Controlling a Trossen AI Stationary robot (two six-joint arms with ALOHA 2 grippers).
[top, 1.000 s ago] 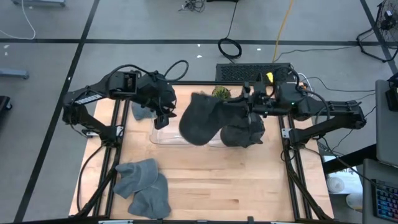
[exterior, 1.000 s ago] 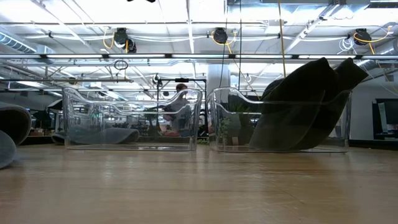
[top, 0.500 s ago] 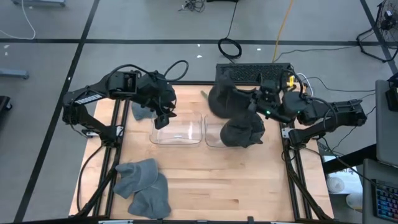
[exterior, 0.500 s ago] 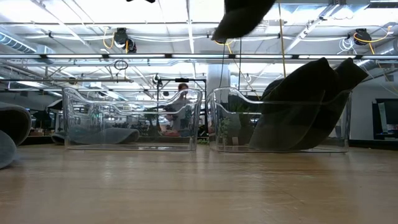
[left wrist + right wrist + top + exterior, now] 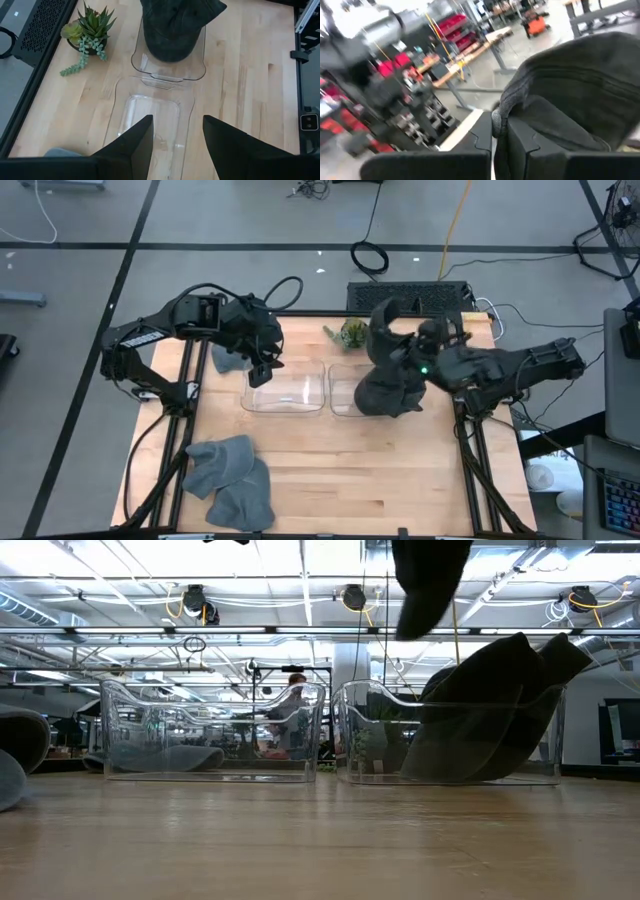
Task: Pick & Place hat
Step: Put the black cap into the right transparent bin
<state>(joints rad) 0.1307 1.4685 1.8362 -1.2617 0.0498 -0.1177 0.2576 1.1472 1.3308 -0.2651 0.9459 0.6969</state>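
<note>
A dark grey hat hangs from my right gripper above the right clear bin. The low view shows the hat dangling from the top edge, over the bin. More dark hats lie piled in that bin. My right gripper is shut on the hat. My left gripper hovers open above the left clear bin, and its wrist view looks down into that bin. My right gripper pinches the hat's ribbed edge between its two fingers. The hat is lifted clear and hangs slack below the fingers, above the hats in the right bin. One layer or several, I cannot tell.
Several light grey hats lie near the table's front left corner, and another lies under the left arm. A small potted plant stands at the far edge behind the bins. Bare wood lies in front of the bins.
My right gripper has carried the dark hat from above the gap between the two bins toward the table's right, over the right bin. The arm has drawn back and turned. The hat, out of the low view before, now hangs into it from the top edge.
</note>
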